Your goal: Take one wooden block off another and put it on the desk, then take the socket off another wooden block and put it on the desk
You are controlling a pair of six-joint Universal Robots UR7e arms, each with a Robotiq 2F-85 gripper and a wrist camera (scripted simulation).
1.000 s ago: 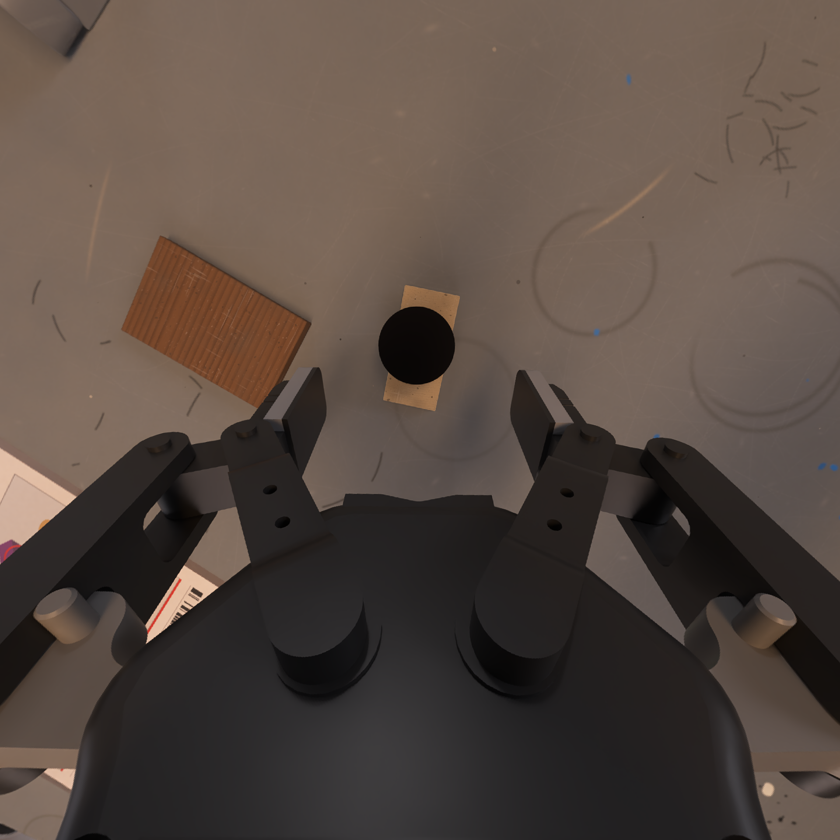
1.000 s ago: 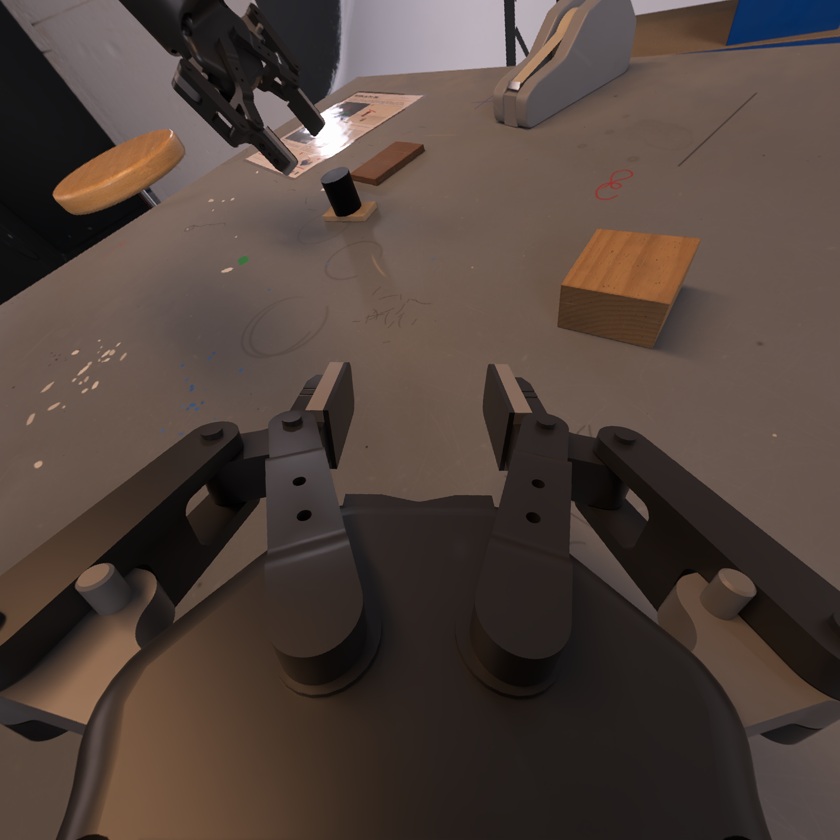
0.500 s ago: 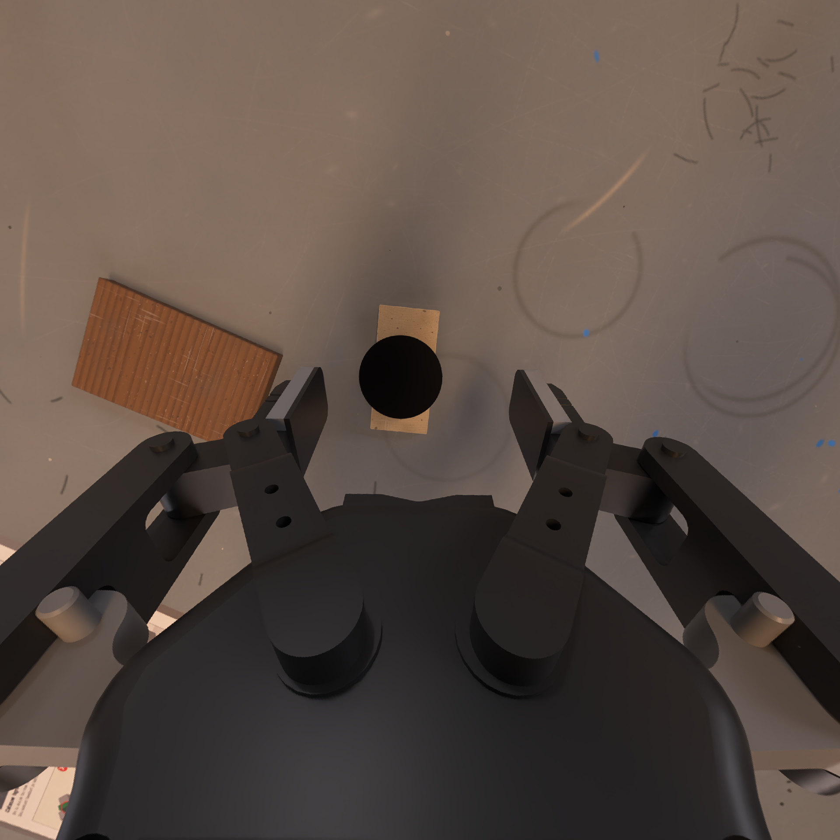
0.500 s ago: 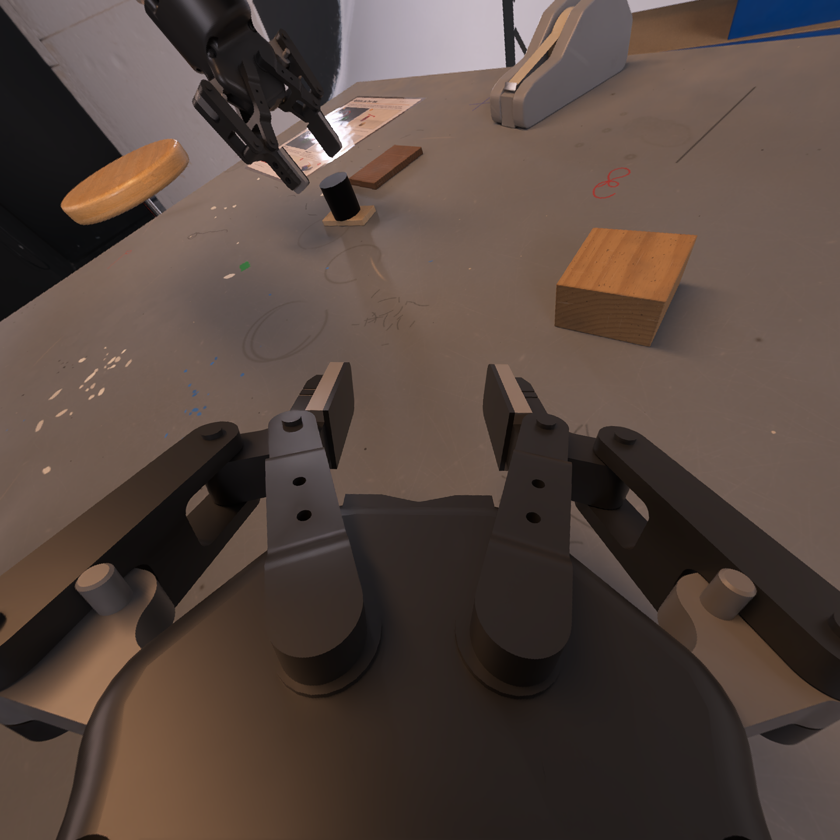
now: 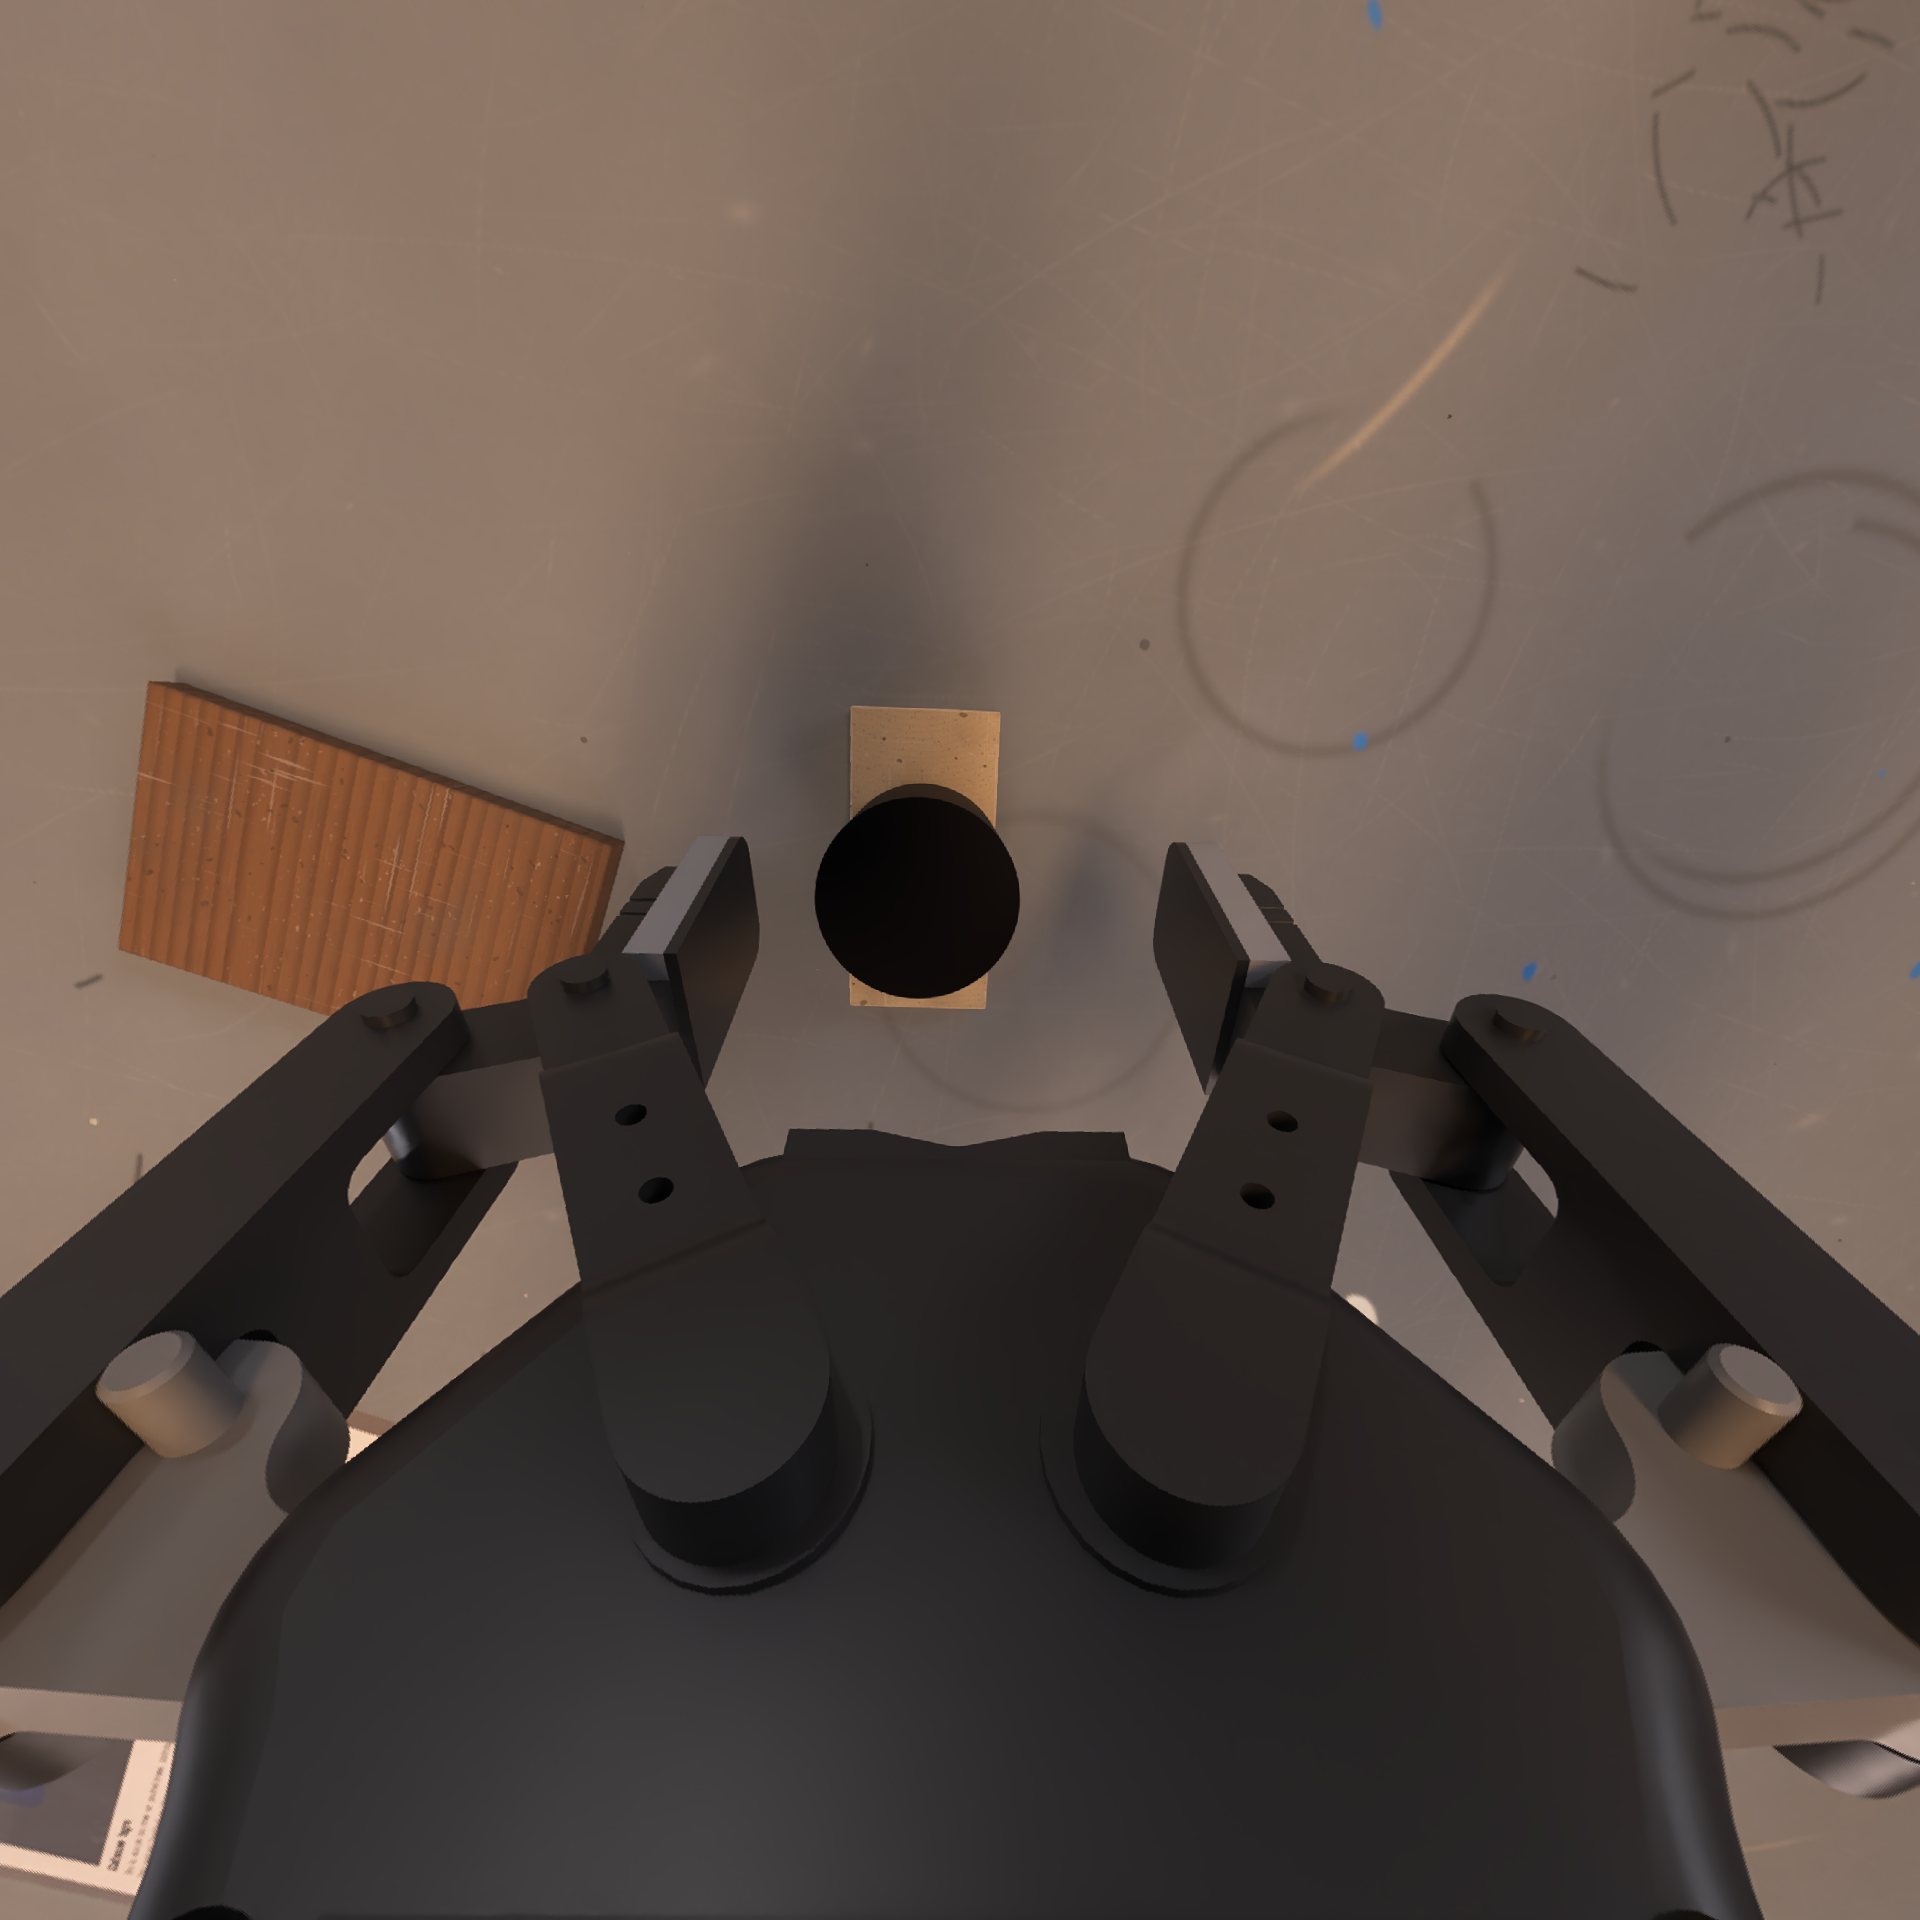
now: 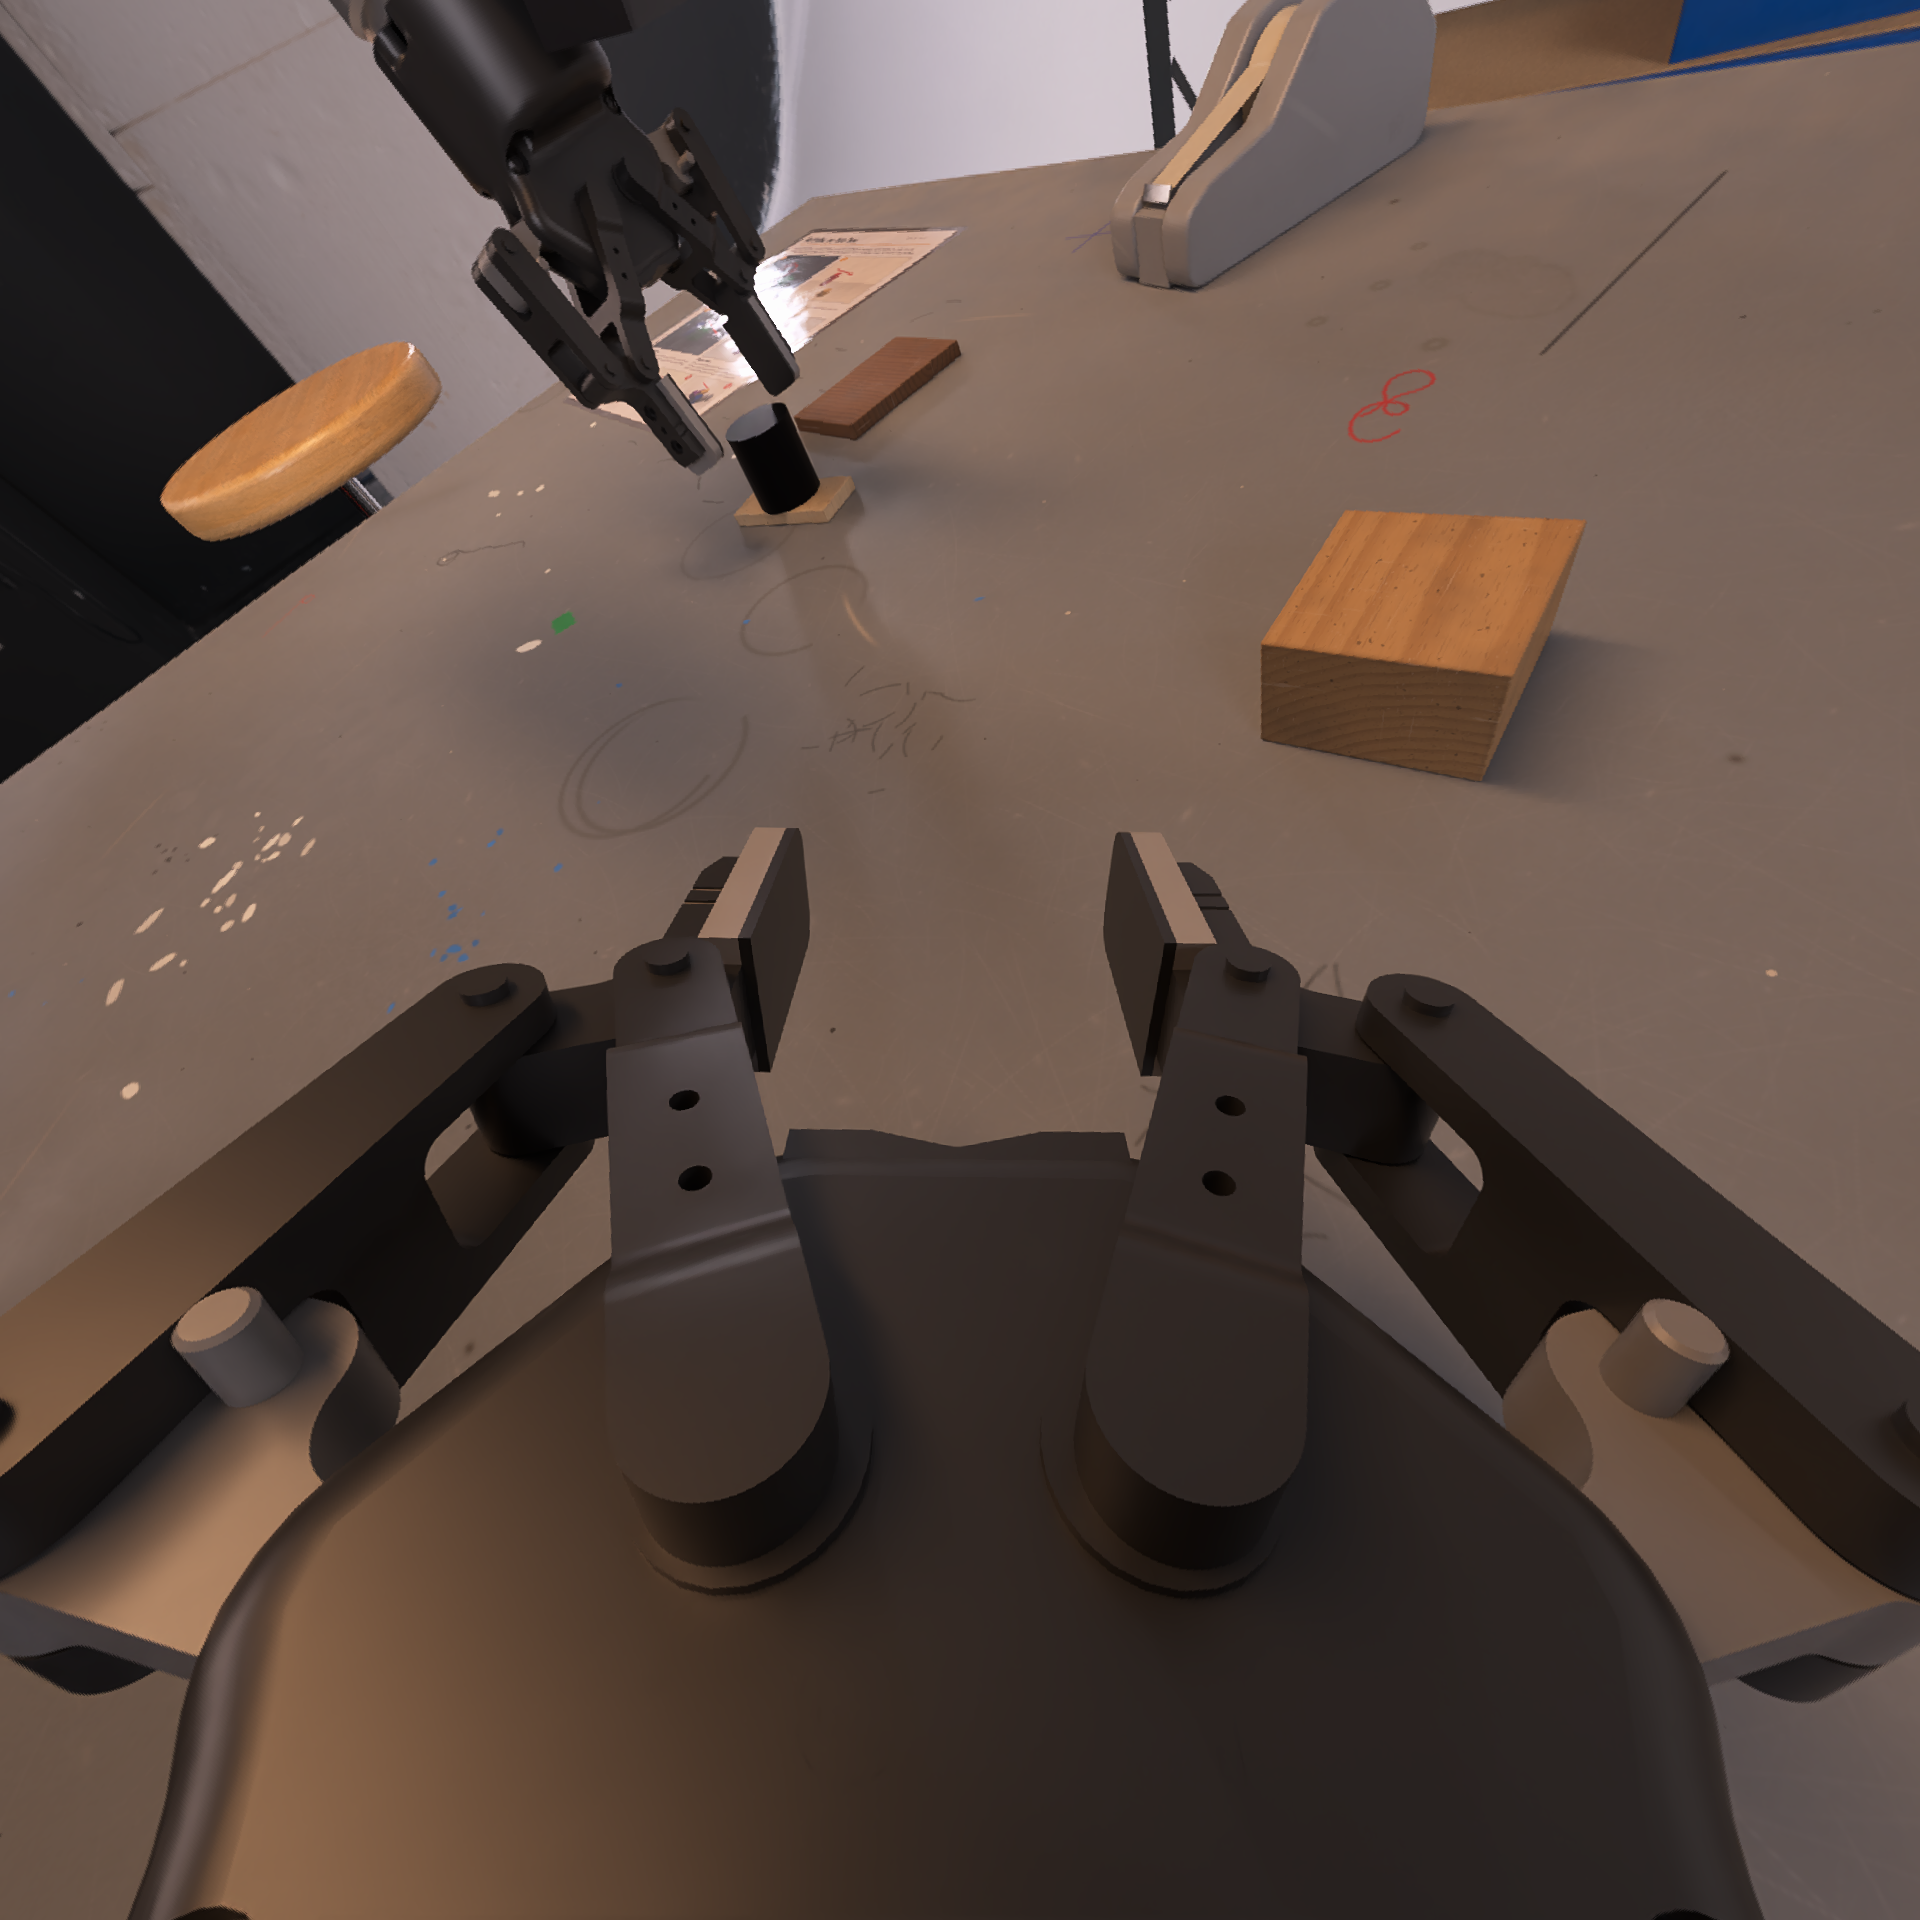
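Note:
A black cylindrical socket (image 5: 916, 896) stands upright on a thin pale wooden block (image 5: 925, 743). My left gripper (image 5: 951, 914) is open, pointing down, its fingers on either side of the socket's top without touching it. In the right wrist view the socket (image 6: 771, 457) on its pale block (image 6: 821, 504) sits far off, with the left gripper (image 6: 727, 410) just above it. A flat dark-brown wooden block (image 5: 353, 852) lies on the desk beside it, also in the right wrist view (image 6: 878, 387). My right gripper (image 6: 956, 925) is open and empty above the desk.
A thick light wooden block (image 6: 1413, 639) lies on the desk at the right. A grey tape dispenser (image 6: 1268, 135) stands at the back. A printed sheet (image 6: 821, 281) lies behind the socket. A round wooden stool (image 6: 301, 442) stands off the desk's left edge.
My left gripper has come down and moved over the socket, which now lies between its open fingers. The right gripper has barely moved.

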